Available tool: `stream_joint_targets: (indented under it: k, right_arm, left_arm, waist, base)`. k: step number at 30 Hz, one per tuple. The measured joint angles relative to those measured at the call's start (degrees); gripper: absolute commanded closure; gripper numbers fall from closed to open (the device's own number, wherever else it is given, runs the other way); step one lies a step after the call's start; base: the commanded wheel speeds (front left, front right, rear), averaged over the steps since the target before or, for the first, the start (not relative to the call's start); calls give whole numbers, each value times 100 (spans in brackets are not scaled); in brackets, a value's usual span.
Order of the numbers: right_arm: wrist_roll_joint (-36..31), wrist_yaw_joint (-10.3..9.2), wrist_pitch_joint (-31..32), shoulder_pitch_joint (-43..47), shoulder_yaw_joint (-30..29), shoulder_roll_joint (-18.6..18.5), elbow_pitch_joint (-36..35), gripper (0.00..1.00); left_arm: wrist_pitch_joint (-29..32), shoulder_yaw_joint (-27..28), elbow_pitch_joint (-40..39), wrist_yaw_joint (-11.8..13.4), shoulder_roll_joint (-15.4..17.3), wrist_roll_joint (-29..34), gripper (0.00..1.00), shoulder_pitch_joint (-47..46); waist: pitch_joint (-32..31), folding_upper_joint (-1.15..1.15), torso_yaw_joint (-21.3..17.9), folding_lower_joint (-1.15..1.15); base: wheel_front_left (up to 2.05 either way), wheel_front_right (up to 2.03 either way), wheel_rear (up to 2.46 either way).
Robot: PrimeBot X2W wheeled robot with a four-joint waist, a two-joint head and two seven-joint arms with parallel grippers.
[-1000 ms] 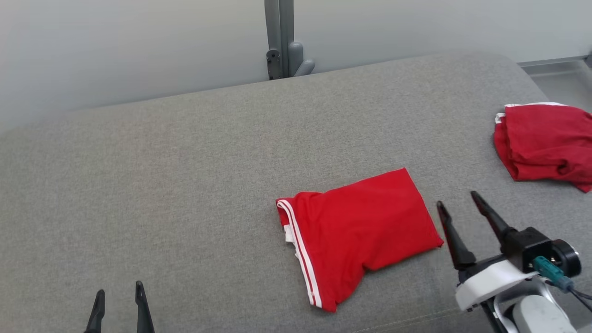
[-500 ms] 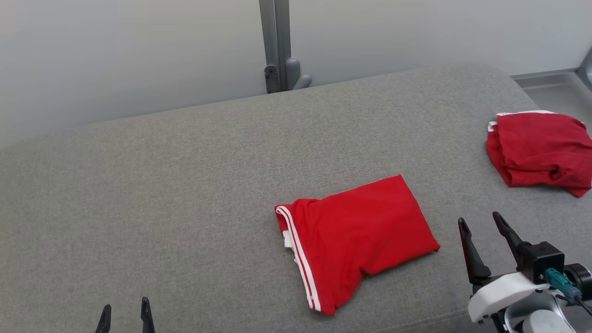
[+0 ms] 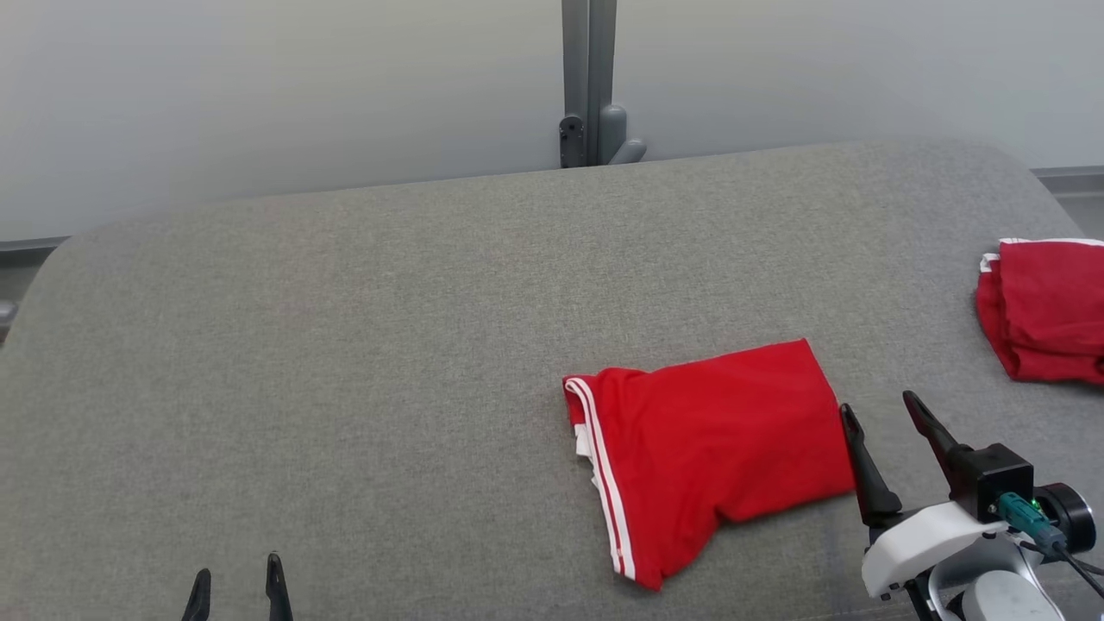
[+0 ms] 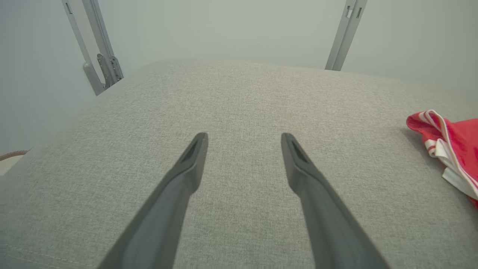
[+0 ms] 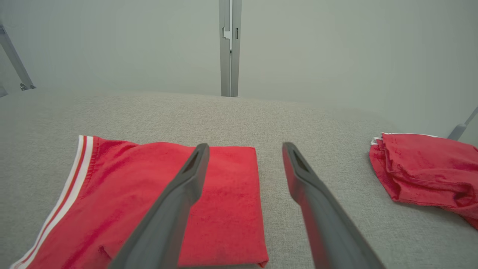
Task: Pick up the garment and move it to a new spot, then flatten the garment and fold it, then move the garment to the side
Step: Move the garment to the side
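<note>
Now, grey padded worktop (image 3: 345, 345) carries all. Right of centre, folded red garment (image 3: 716, 440) lies flat, striped hem leftward: folding judged done, move aside pending. At far right edge, second red garment (image 3: 1044, 310), crumpled, well apart, may crowd drop spot. Beside folded edge, right tool (image 3: 880, 404) wide open, empty; left tool (image 3: 238, 567) likewise, well apart.

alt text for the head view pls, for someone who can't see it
A folded red garment with white stripes lies on a grey fabric surface, right of centre. The right gripper, open, is at the garment's right edge; the left gripper, also open, shows at lower left. A second red garment lies bunched at the far right.
</note>
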Motion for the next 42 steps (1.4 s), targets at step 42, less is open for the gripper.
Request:
stream_joint_targets:
  k: [42]
  right_arm:
    - [1780, 1, 2599, -1925, 1056, -846, 1684, 0]
  left_arm:
    - [1, -219, -276, -2, 0, 54, 0, -581]
  waist:
    - [1230, 0, 365, 0]
  base:
    - [0, 0, 0]
